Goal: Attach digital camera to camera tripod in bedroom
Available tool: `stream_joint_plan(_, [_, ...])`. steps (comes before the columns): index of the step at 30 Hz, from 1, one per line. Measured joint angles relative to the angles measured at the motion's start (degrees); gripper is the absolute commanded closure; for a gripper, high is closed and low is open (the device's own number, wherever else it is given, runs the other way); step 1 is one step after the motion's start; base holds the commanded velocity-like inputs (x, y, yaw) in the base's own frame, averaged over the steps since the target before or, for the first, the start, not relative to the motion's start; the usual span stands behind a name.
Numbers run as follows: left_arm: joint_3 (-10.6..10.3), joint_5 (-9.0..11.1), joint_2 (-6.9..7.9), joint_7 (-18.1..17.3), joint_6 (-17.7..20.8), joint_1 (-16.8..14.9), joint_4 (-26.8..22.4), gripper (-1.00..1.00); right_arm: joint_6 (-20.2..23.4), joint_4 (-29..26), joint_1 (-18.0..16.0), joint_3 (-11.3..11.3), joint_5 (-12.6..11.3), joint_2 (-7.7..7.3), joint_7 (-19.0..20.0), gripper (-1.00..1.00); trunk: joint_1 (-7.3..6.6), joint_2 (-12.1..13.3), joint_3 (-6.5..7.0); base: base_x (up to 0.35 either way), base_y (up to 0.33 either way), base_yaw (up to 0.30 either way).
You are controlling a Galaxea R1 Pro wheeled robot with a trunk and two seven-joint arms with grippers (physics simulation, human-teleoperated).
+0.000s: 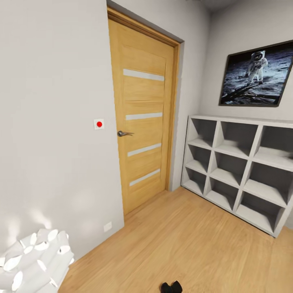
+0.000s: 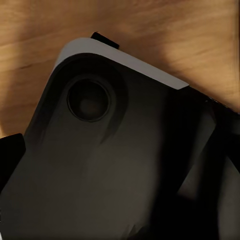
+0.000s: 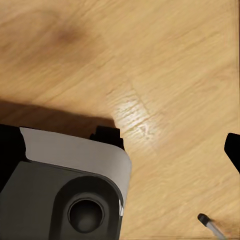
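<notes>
The robot is standing in the bedroom and is looking around; in my judgement the step in hand is the search for the task's things, because neither the digital camera nor the main body of the camera tripod is appearing in the pictures, so I cannot say where the camera is.

Nearest, at the bottom edge of the head view, a small black part of the robot (image 1: 171, 287) is showing above the light wood floor (image 1: 191, 240). At the near left a white lamp-like object with oval holes (image 1: 34, 262) is standing by the wall.

In the left wrist view the robot's dark base with a grey edge (image 2: 100, 150) is taking most of the picture. The left tool is not showing clearly, so I cannot tell how far it is open or whether it is holding anything. The right wrist view is looking down at the floor and the base; a thin silver rod with a black tip (image 3: 211, 226) is lying at the edge, maybe a tripod foot, but I cannot be sure. The right tool's state I cannot tell either.

Farther, a wooden door (image 1: 142, 118) is closed, with a red-dot switch (image 1: 99, 124) on the wall to its left. At the far right the white cube shelves (image 1: 240, 171) are standing under a picture of an astronaut (image 1: 257, 75); every visible compartment is holding nothing.

The next move probably calls for turning the base or head until the tripod and camera come into view.
</notes>
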Motion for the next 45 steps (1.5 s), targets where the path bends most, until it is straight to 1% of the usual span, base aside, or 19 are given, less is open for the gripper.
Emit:
stream_joint_plan(37, [0.2,0.2,-0.01,0.1,-0.1,0.0,0.0,-1.00,0.0,0.0,0.0,0.0,0.0,0.00,0.0,-1.00,0.00,0.0,0.00,0.000,0.000,-0.249])
stream_joint_plan(45, [0.2,0.2,0.02,0.1,-0.1,0.0,0.0,-1.00,0.1,0.0,0.0,0.2,0.2,0.00,0.0,-1.00,0.00,0.0,0.00,0.000,0.000,-0.106])
